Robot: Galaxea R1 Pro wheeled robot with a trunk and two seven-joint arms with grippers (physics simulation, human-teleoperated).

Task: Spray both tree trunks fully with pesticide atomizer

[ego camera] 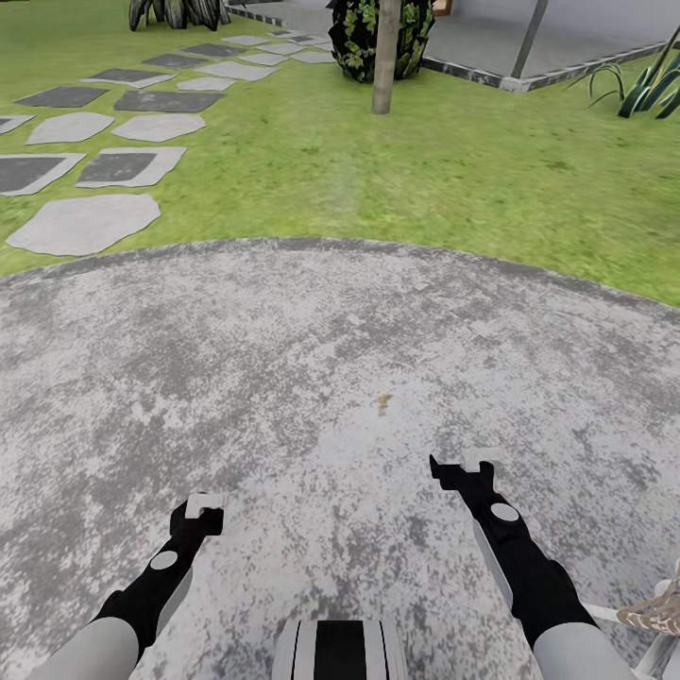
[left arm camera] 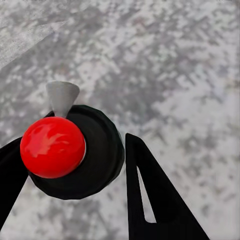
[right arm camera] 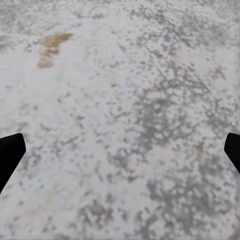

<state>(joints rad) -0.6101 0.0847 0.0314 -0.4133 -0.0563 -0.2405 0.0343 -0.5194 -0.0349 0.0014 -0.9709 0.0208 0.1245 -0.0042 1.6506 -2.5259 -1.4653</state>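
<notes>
The pesticide atomizer [left arm camera: 97, 150] has a round black body, a glossy red ball on top and a grey cone nozzle. It sits between the two black fingers of my left gripper [left arm camera: 70, 145], which is shut on it. In the head view my left gripper [ego camera: 200, 515] hangs low over the paving at the lower left. My right gripper [ego camera: 463, 465] is open at the lower right, with nothing between its fingers [right arm camera: 10, 155]. A straight grey-brown tree trunk [ego camera: 384, 57] stands far ahead on the grass, well beyond both arms.
I stand on a round patch of mottled grey paving [ego camera: 340, 378] edged by lawn [ego camera: 453, 179]. Flat stepping stones [ego camera: 90, 222] run up the left. A dark leafy shrub [ego camera: 364, 38] sits behind the trunk, and a concrete slab [ego camera: 491, 42] lies at the far right.
</notes>
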